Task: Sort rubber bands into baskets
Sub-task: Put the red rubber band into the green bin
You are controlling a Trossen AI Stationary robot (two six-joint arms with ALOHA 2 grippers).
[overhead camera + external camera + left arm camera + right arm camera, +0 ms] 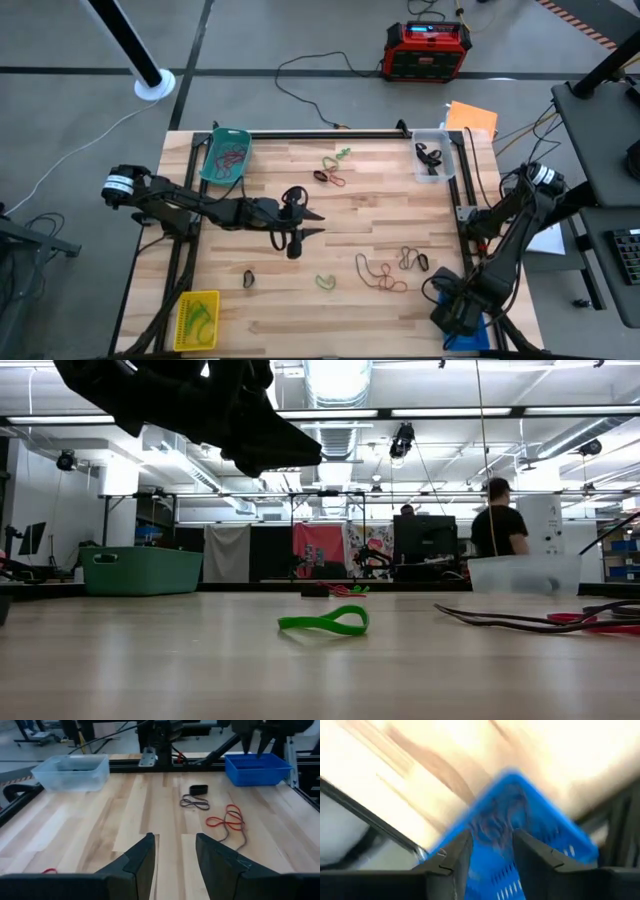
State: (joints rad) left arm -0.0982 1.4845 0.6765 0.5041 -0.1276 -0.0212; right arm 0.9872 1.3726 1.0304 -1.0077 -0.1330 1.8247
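Green band [324, 623] nearest in low view; blue basket [520, 825] in high and wrist views.

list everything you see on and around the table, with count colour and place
baskets: four; teal far left corner, clear far right corner, yellow near left corner, blue near right corner
rubber bands: many, red, green, black, brown; loose mid-table, some already in baskets
red-and-black box: one, floor beyond table
person: one, dark top, in the room behind
left end effector: open, above table centre
right end effector: open, over blue basket
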